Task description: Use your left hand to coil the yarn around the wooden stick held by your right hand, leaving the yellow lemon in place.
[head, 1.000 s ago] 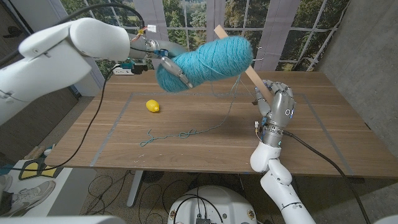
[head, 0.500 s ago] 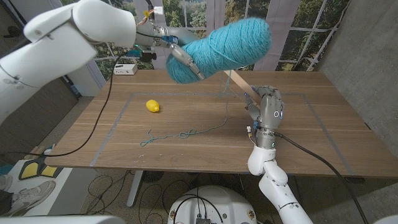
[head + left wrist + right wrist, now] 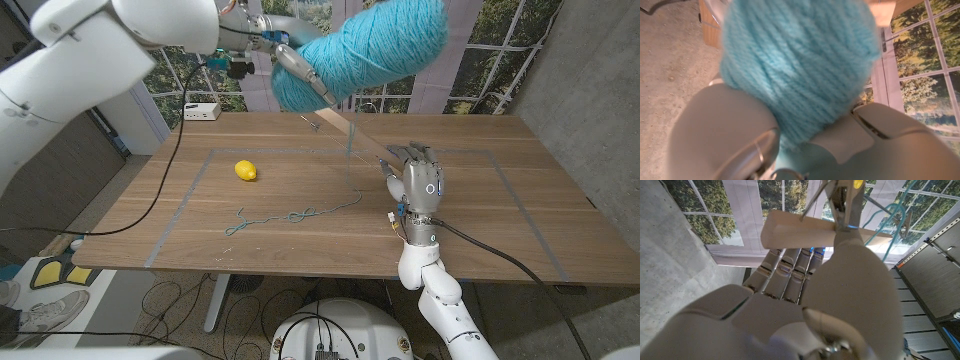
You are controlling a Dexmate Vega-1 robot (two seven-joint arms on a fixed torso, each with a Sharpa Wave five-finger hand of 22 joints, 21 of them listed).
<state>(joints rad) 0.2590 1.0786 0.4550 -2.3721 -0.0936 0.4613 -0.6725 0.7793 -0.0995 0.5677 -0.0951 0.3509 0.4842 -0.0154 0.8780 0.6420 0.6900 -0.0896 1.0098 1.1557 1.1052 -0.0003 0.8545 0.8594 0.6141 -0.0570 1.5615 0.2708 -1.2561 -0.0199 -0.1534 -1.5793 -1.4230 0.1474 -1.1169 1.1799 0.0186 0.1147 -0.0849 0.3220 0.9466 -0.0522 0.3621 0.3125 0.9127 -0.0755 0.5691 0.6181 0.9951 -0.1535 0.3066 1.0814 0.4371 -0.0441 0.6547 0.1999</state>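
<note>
At the frame's top the left hand [image 3: 290, 75] is gripping the yarn [image 3: 365, 50] above the stick [image 3: 350, 130] that the right hand [image 3: 420, 185] is clasping centre-right, mid-coil I judge, needing another loop clear of the lemon [image 3: 246, 171].

Head camera high over the table [image 3: 300, 235]; wrist cameras close behind each hand, stick [image 3: 795, 232] shared with the head view.
</note>
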